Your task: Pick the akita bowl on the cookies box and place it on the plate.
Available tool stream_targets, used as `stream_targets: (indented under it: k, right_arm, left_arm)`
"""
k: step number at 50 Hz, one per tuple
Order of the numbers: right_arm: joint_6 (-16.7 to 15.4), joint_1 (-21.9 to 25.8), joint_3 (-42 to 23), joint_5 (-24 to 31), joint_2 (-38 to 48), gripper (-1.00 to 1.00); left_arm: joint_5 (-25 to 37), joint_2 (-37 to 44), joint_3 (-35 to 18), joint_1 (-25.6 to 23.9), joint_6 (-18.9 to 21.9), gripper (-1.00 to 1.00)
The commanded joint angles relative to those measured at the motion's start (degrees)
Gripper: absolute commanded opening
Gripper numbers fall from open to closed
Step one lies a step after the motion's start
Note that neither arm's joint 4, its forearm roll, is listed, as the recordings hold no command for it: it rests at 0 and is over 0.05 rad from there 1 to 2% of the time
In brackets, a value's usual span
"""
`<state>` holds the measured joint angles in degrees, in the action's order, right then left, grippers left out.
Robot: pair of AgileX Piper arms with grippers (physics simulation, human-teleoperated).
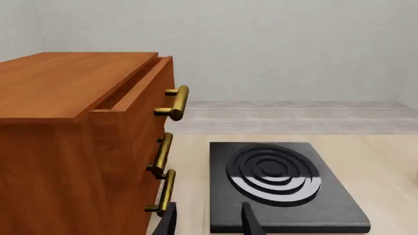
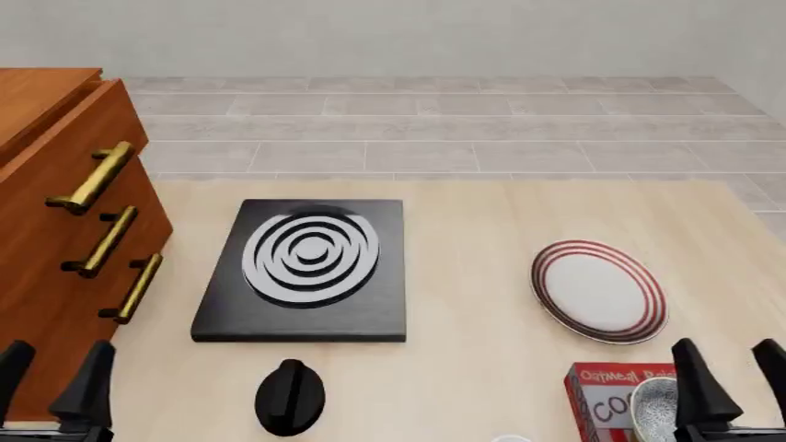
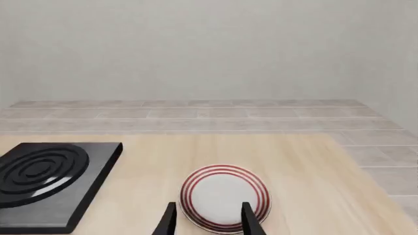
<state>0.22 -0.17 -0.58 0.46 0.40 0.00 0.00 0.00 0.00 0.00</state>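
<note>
black stove [image 2: 307, 267], wooden drawer cabinet [image 2: 55, 230] – brass handles, black knob [image 2: 290, 396]

1. The red cookies box [image 2: 605, 398], at the near right edge of the table in the front view, carries white lettering along its top; it looks like "Oatmeal", but it is small and blurred.
2. Below it, a white label shows large red letters "CO"; the bowl [image 2: 653, 402] hides the rest.

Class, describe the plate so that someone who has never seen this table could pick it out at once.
Start at the big black stove in the middle of the table and look right. The plate lies there alone, just beyond the red cookies box. It is the only round white dish ringed with thin red circles; the akita bowl is smaller and speckled.
</note>
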Motion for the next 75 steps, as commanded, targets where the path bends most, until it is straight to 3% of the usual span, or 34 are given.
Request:
stream_targets:
  k: [1,18,25,30,32,35,39,40,45,48,49,52,56,58,61,63,75]
  right_arm:
    - [-0.4,-0.1,-0.2,0.3,0.0,1.00]
    - [-0.5,-0.5,-0.4,0.5,0.0,1.00]
    - [-2.3,-3.4,-3.5,-1.8,7.5,1.00]
    - [1.8,-0.7,-10.9,4.2,9.8,1.00]
    - [0.6,-1.8,-13.3,6.3,8.9,1.00]
    - [-3.8,-2.0,-17.6,9.0,12.1,1.00]
    - [-4.4,-2.8,-22.3,11.9,19.0,1.00]
    - [-1.9,-1.7,-23.9,13.6,19.0,1.00]
    - [-3.1,-4.2,-30.7,20.1,17.8,1.00]
    - [-2.0,-4.5,-34.2,23.1,18.7,1.00]
    - [-0.1,-4.0,-36.6,26.2,22.7,1.00]
    - [2.8,-3.7,-38.9,28.3,23.4,1.00]
    - [-0.9,-5.5,-41.0,30.0,23.8,1.00]
    - [-2.0,-3.0,-41.2,31.0,26.0,1.00]
    - [-1.0,-4.4,-43.1,31.6,27.4,1.00]
    - [-2.7,-4.6,-43.6,32.1,27.8,1.00]
    - [-6.0,-6.9,-40.3,32.7,30.1,1.00]
  left_arm:
    - [0.0,0.0,0.0,0.0,0.0,1.00]
    - [0.0,0.0,0.0,0.0,0.0,1.00]
    - [0.0,0.0,0.0,0.0,0.0,1.00]
    - [0.0,0.0,0.0,0.0,0.0,1.00]
    - [0.0,0.0,0.0,0.0,0.0,1.00]
    - [0.0,0.0,0.0,0.0,0.0,1.00]
    - [0.0,0.0,0.0,0.0,0.0,1.00]
    - [0.0,0.0,0.0,0.0,0.0,1.00]
    - [0.0,0.0,0.0,0.0,0.0,1.00]
    - [0.0,0.0,0.0,0.0,0.0,1.00]
    - [0.0,0.0,0.0,0.0,0.0,1.00]
    - [0.0,0.0,0.0,0.0,0.0,1.00]
    - [0.0,0.0,0.0,0.0,0.0,1.00]
    - [0.0,0.0,0.0,0.0,0.0,1.00]
    - [0.0,0.0,0.0,0.0,0.0,1.00]
    - [0.0,0.0,0.0,0.0,0.0,1.00]
    - [0.0,0.0,0.0,0.0,0.0,1.00]
